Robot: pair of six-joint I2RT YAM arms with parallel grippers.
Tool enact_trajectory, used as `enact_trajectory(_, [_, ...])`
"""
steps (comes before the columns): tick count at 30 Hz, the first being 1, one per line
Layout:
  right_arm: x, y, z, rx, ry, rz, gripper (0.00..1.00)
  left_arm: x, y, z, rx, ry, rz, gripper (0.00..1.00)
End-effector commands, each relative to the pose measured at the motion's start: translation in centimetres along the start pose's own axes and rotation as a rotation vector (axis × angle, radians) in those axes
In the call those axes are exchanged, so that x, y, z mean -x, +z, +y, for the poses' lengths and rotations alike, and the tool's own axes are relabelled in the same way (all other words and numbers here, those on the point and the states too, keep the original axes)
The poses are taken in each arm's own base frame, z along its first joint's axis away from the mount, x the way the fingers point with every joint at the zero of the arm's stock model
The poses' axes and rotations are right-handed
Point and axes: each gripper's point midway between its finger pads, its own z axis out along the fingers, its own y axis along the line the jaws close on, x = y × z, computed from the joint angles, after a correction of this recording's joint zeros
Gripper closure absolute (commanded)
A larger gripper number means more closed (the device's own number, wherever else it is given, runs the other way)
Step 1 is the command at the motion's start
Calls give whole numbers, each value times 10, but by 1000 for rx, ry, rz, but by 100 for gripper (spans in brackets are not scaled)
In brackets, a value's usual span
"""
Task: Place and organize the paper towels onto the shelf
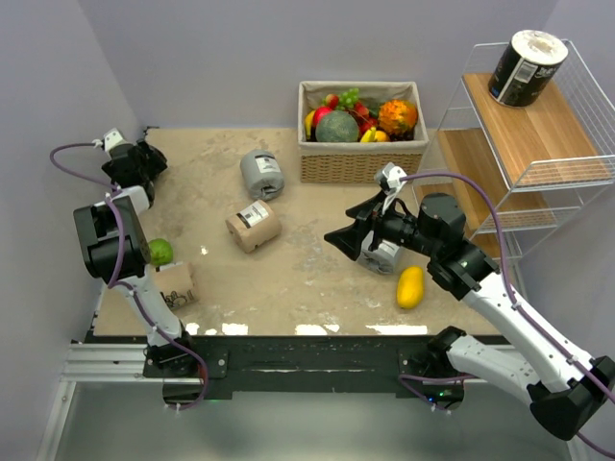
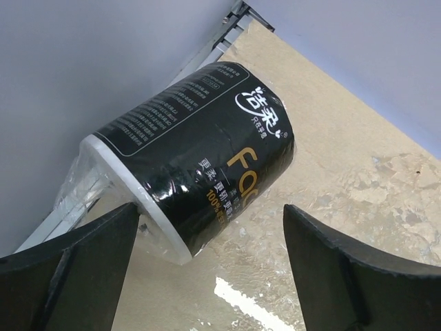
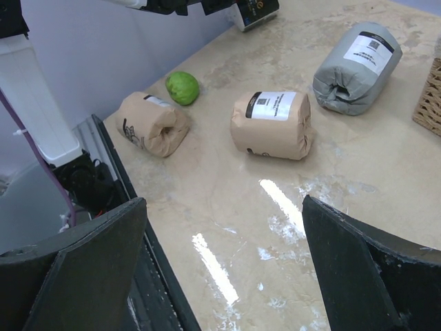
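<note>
Both spread wide: left gripper [image 2: 210, 207]; right gripper [image 3: 224, 200], grey roll [image 1: 384, 257] half hidden under its wrist.

Six paper towels [image 1: 261, 175], one shelf [image 1: 548, 125], one basket [image 1: 360, 165], one mango [image 1: 410, 286].

The front middle of the desk [image 1: 298, 280] lay open. A grey roll [image 1: 261, 175] and a tan roll [image 1: 254, 227] sat left of centre; the basket [image 1: 357, 165] blocked the back edge, the shelf [image 1: 548, 130] the right edge.
</note>
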Motion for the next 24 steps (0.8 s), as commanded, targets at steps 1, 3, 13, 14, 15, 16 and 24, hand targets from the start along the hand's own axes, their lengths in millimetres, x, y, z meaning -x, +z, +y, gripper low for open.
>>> enact_trajectory(1, [10,1,2,4,-15,-38,1,10,5,-7,-54,-18,-45,12])
enact_trajectory(3, [11,1,1,3,-19,-39,1,12,6,-8,-57,-17,-51,13])
enact_trajectory(13, [6,8,-7,-23,-19,-26,1,0,9,-26,-159,-11,-8,34])
enact_trajectory(14, [6,8,-8,-26,-18,-27,1,-1,9,-27,-171,-9,-4,35])
enact_trajectory(15, [3,9,-9,-27,-17,-23,1,0,7,-30,-184,-9,-2,37])
enact_trajectory(16, [4,9,-9,-28,-19,-27,1,-3,6,-34,-211,-9,10,37])
enact_trajectory(24, [-2,18,-22,-68,-27,-8,1,-4,-10,-54,-314,-13,54,47])
